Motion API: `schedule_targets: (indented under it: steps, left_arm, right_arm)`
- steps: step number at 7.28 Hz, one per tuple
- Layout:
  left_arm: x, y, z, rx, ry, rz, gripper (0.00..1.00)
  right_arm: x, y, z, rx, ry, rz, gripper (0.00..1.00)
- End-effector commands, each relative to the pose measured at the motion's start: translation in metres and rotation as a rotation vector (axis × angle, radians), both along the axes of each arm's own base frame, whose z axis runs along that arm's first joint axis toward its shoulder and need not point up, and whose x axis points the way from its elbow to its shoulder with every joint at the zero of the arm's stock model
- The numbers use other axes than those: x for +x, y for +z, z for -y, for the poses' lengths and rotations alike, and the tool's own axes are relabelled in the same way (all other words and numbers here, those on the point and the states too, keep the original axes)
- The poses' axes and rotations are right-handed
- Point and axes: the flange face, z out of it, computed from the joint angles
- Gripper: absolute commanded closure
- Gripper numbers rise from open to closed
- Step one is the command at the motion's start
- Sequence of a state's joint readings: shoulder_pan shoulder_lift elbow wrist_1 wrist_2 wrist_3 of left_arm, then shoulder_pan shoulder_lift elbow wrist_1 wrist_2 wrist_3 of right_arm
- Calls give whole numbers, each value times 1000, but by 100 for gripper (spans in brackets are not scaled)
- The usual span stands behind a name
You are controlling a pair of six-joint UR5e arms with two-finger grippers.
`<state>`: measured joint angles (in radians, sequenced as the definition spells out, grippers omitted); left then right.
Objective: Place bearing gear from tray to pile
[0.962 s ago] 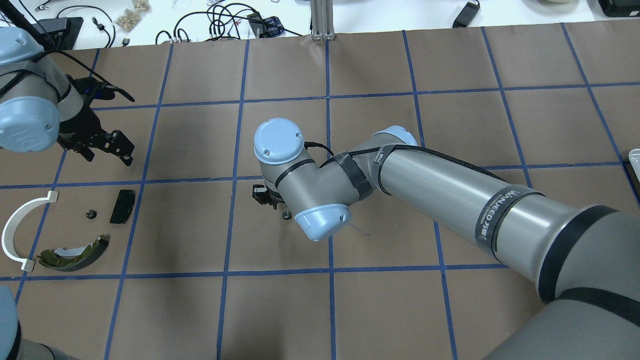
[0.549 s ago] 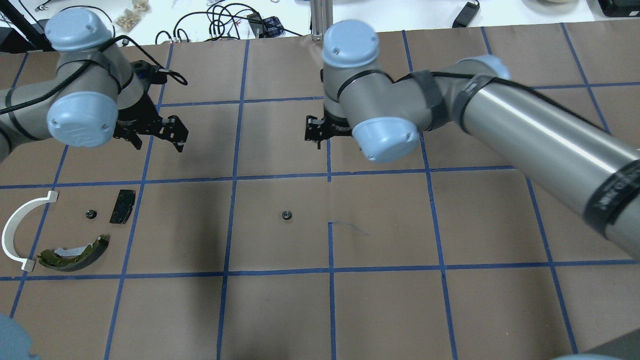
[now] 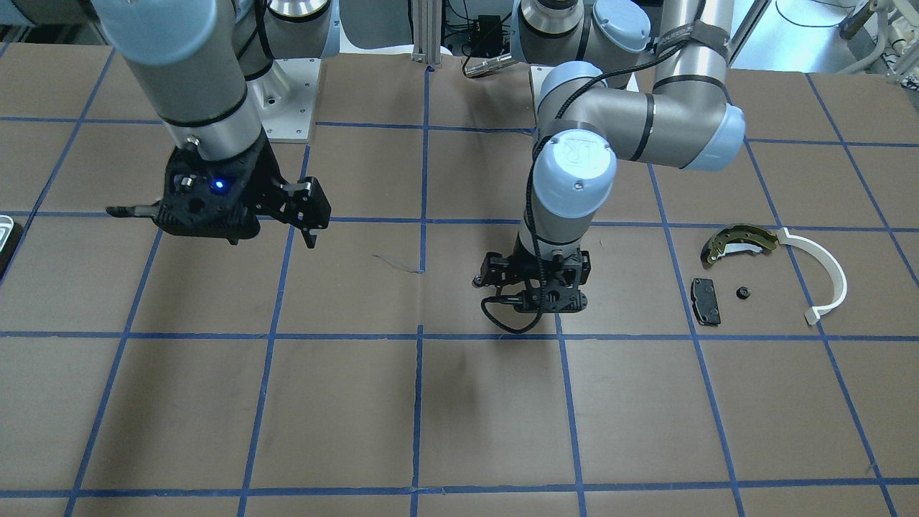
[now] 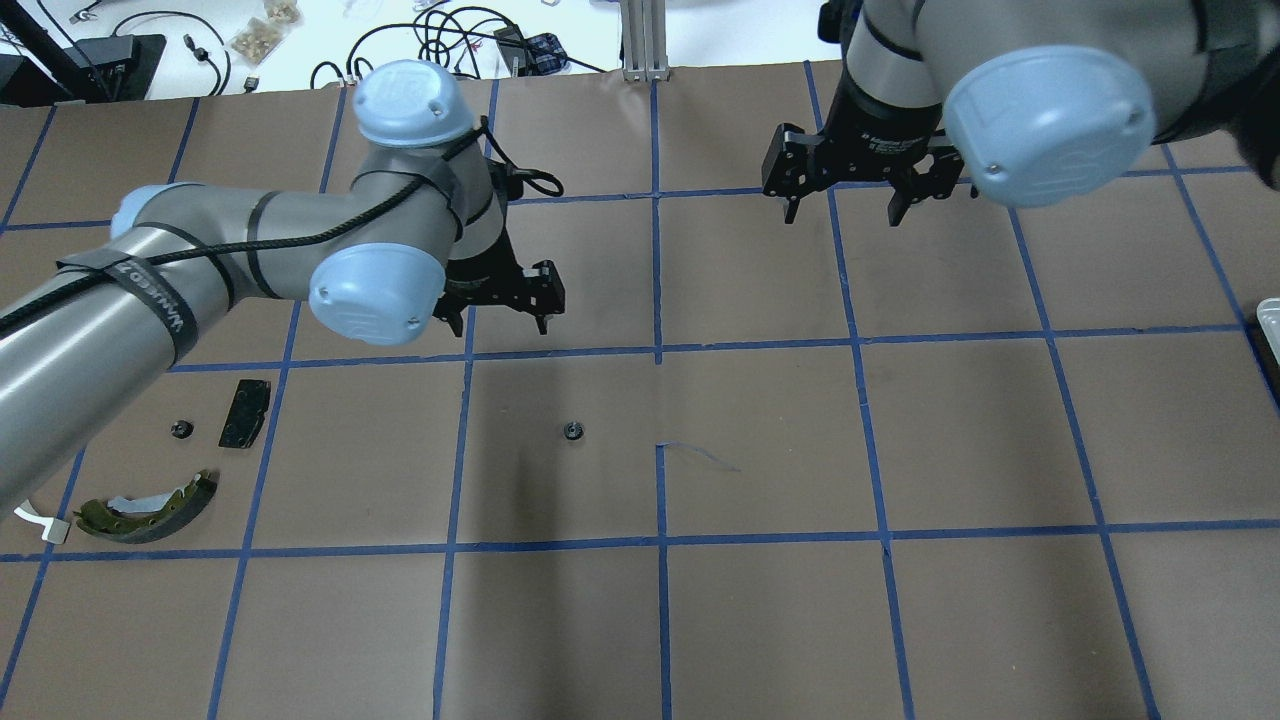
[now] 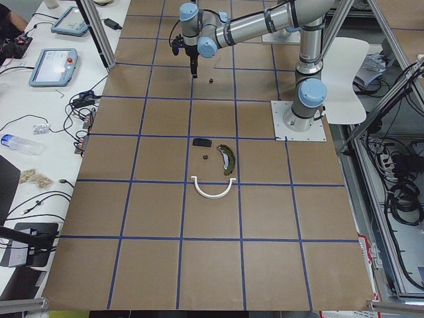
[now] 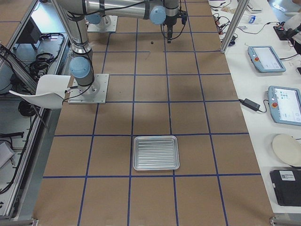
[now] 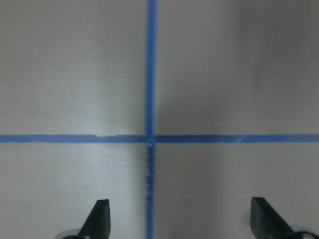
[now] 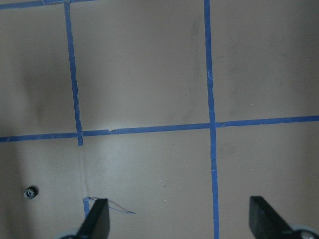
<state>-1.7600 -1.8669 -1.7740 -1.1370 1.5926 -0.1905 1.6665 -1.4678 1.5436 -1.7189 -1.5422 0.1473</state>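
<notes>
My left claw (image 4: 500,322) and right claw (image 4: 842,212) hang wide open, empty. The bearing gear (image 4: 572,431) lies on the desk (image 4: 760,620) slightly right of the left claw, toward the robot's base; that arm is nearer.

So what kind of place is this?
Probably a robot lab: a left arm and right arm over a table taped into blue squares, with control tablets and loose cables on the benches beside it.

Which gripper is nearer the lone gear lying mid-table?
Left. The left gripper hovers just beyond the lone gear, slightly toward the robot's left; the right gripper hangs much farther away, toward the robot's right.
</notes>
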Motion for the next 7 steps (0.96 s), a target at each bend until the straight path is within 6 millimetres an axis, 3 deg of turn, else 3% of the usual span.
schedule_targets:
  steps: [1, 2, 3, 5, 6, 7]
  left_arm:
    - [-23, -36, -24, 30, -24, 7, 0]
    - [-21, -59, -36, 5, -27, 1, 0]
    - [-15, -76, -45, -21, -27, -12, 0]
    - [-17, -90, -51, 6, -12, -42, 0]
    - [-19, -91, -51, 13, -9, -64, 0]
    - [-20, -94, -52, 19, -10, -65, 0]
  right_arm:
    - [-35, 24, -1, 1, 88, -9, 0]
    - [-48, 38, -12, 9, 67, -12, 0]
    - [-48, 53, -41, 77, 64, -42, 0]
    - [-51, 50, -44, 99, 75, -68, 0]
    - [-52, 25, -38, 156, 68, -68, 0]
    - [-58, 32, -29, 82, 65, -68, 0]
